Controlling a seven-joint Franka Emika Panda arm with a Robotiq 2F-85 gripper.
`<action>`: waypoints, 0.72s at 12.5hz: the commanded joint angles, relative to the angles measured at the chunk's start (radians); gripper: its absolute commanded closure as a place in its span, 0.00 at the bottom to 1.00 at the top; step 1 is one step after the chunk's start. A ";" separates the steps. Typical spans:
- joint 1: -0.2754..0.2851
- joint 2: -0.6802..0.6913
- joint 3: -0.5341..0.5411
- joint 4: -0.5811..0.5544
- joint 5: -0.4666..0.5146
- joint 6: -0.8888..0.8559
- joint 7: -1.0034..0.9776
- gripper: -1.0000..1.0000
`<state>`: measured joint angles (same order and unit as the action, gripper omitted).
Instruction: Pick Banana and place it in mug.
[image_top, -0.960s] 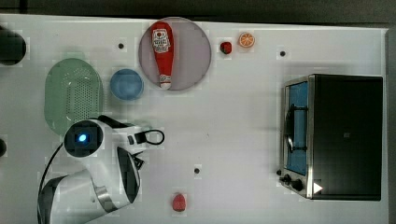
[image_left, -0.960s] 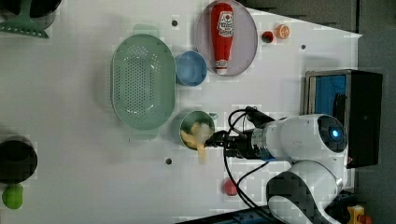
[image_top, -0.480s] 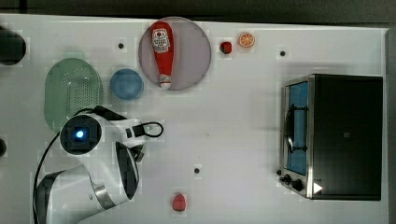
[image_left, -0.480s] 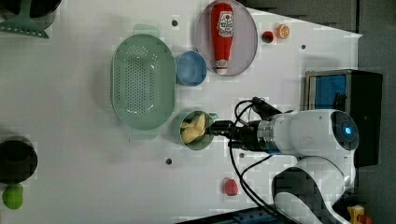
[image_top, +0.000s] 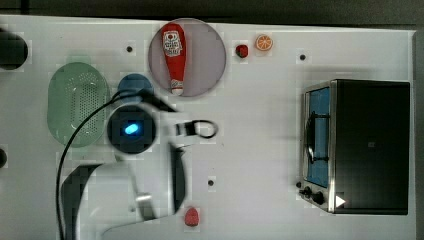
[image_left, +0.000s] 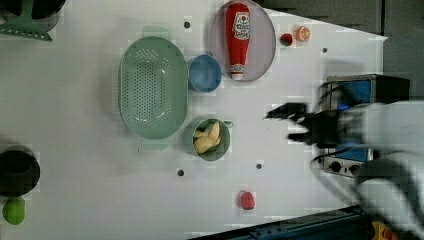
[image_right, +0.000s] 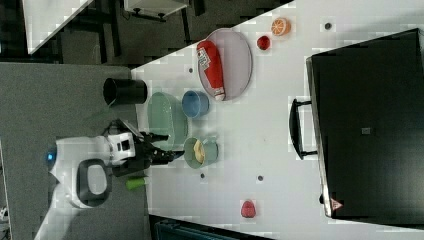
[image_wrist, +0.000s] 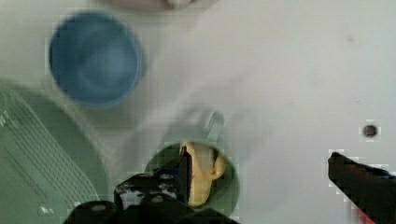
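Banana (image_wrist: 205, 175) inside mug (image_wrist: 231, 186) — blue cup (image_wrist: 93, 58) nearby

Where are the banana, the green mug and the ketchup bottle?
banana (image_left: 208, 138), left view, its pale yellow middle.
mug (image_left: 224, 151), left view, its teal rim.
ketchup bottle (image_left: 238, 35), left view, its red body.

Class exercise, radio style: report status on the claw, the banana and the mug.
Claw open, empty, off to the left view's right of the mug. Banana inside mug. Nothing in the way.
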<state>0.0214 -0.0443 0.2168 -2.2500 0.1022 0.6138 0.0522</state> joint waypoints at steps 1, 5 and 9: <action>-0.059 -0.102 -0.164 0.125 -0.033 -0.100 -0.024 0.00; -0.061 -0.151 -0.260 0.308 -0.045 -0.390 -0.029 0.00; -0.060 -0.151 -0.263 0.413 -0.108 -0.578 -0.029 0.00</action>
<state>-0.0739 -0.2502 -0.0800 -1.8184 -0.0015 0.0649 0.0441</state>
